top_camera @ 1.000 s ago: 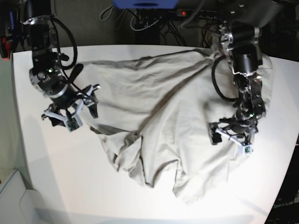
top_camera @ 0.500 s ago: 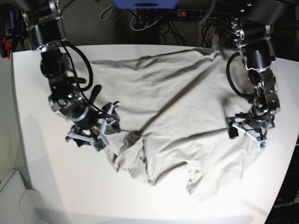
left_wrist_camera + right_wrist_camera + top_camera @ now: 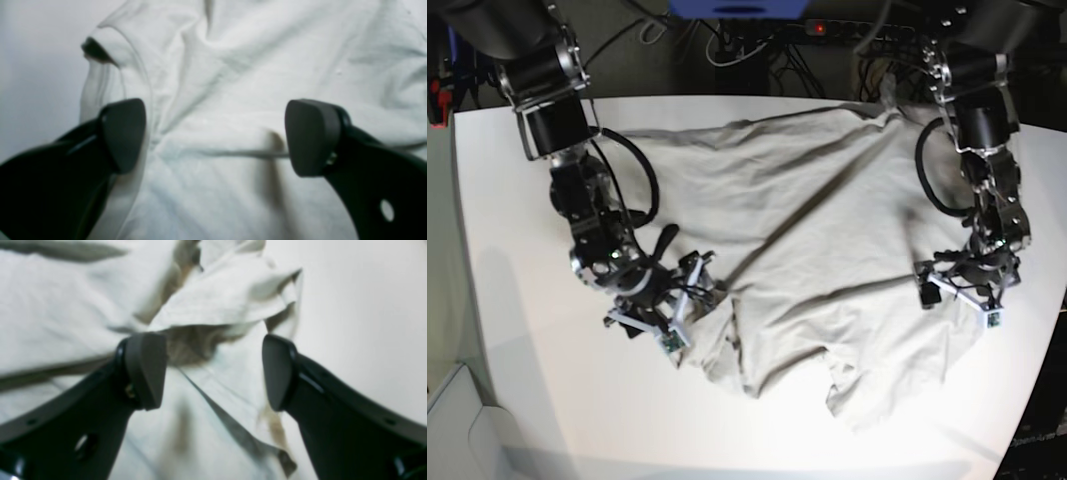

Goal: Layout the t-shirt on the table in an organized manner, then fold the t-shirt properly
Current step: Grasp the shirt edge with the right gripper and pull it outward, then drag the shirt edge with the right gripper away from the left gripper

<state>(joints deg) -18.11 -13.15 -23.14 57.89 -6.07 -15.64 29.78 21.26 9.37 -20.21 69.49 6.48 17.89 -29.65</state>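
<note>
Both sets of jaws stand wide with nothing between them: the left gripper at the frame's right hangs over the shirt's edge, the right gripper at lower left over a bunched fold. The shirt lies rumpled across the middle of the white table.

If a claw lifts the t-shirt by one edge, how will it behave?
The t-shirt is probably floppy: it lies in creases and bunched folds. Lifted by one edge, it would likely sag and drag over the table. It looks thin, likely light.
</note>
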